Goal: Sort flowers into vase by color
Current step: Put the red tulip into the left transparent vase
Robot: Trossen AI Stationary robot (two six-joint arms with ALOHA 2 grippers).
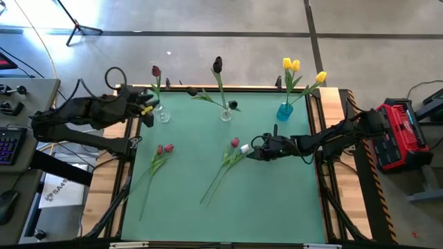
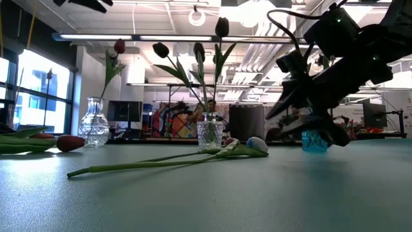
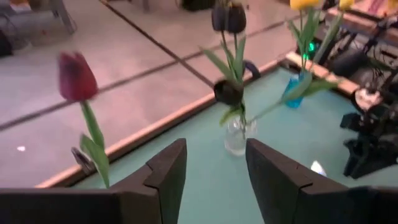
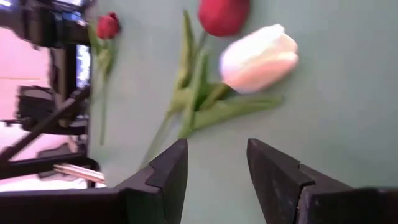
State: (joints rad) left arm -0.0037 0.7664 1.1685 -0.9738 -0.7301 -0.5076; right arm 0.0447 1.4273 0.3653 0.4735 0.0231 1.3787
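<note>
Right gripper (image 1: 248,153) low by white tulip (image 1: 244,148) mid surface (image 1: 277,200), fingers apart, holding nothing. Tulip lying flat, head twd gripper, stem slanting twd front-left. Left gripper (image 1: 148,111) by back-left vase (image 1: 163,115), fingers apart, empty.

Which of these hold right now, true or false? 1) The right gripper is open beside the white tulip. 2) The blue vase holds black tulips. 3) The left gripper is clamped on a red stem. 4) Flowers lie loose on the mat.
1) True: the right gripper is open, with the white tulip just ahead of its fingers, not yet held.
2) False: the blue vase holds yellow tulips.
3) False: the left gripper is open and empty, at the mat's far left corner.
4) True: red tulips and the white one lie on the green mat.
</note>
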